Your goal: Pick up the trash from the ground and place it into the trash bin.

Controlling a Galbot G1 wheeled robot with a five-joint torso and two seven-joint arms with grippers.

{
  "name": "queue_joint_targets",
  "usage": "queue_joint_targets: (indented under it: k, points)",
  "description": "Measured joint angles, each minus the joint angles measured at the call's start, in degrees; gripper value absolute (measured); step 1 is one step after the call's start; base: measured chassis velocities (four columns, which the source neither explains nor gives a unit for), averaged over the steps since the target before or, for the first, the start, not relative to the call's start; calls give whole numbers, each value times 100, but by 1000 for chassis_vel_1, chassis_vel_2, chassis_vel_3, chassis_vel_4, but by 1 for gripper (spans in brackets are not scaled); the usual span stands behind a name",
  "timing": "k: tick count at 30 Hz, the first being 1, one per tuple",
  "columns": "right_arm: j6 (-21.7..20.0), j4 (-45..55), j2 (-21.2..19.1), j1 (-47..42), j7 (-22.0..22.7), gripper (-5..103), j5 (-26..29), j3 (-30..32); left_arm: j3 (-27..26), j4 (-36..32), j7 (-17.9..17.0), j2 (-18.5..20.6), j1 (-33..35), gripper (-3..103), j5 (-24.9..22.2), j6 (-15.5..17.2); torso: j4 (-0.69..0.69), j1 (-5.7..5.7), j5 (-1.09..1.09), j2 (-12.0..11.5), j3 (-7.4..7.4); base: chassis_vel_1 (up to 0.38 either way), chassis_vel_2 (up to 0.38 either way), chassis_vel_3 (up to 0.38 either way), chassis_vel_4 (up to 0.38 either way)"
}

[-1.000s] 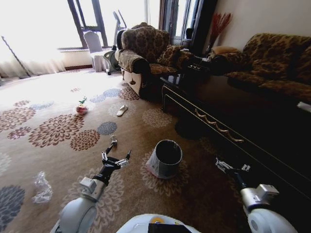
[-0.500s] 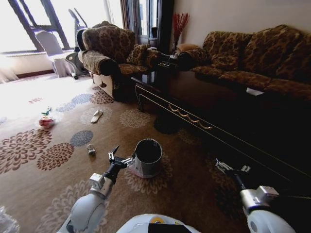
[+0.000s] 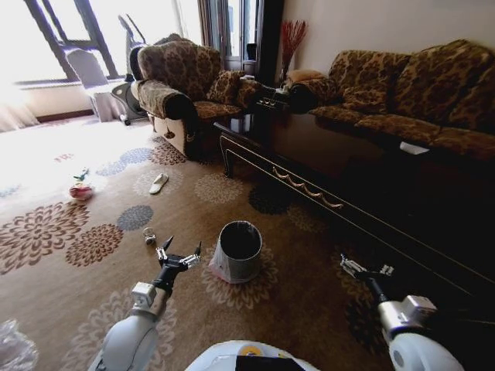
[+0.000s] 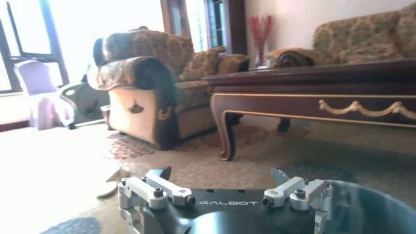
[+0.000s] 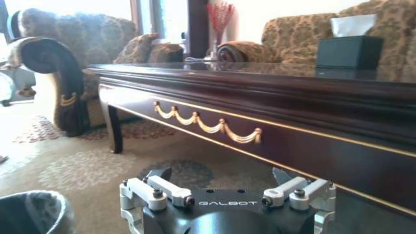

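The trash bin (image 3: 238,251), a small black bucket with a pale bag liner, stands upright on the carpet just ahead of me. My left gripper (image 3: 181,252) hovers low beside it, open and holding nothing. In the left wrist view its fingers (image 4: 159,174) are spread, and the bin's rim (image 4: 373,202) lies close by. A small can (image 3: 149,238) lies on the carpet just beyond the left gripper. A red-white packet (image 3: 80,191) lies farther off, and a clear plastic piece (image 3: 14,349) sits near my base. My right gripper (image 3: 365,269) is open and empty, with the bin (image 5: 31,210) at the edge of its wrist view.
A long dark coffee table (image 3: 332,166) with gold trim runs along the right, with a tissue box (image 5: 351,50) on it. Patterned sofas (image 3: 410,93) stand behind it and an armchair (image 3: 179,81) at the back. A white slipper (image 3: 158,183) lies on open carpet to the left.
The whole head view swung right, then slightly back, as the camera moved. The bin now stands a little farther from the left gripper than half a second ago. Both grippers stay open.
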Motion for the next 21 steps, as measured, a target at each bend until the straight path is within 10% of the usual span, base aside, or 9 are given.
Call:
queue_joint_targets:
  k: [21]
  points:
    - [-31, -445, -77, 200, -174, 100, -101, -166, -76, 508, -94, -141, 103, 100, 385, -396, 3, 0, 0, 0, 0, 100, 117, 112, 99]
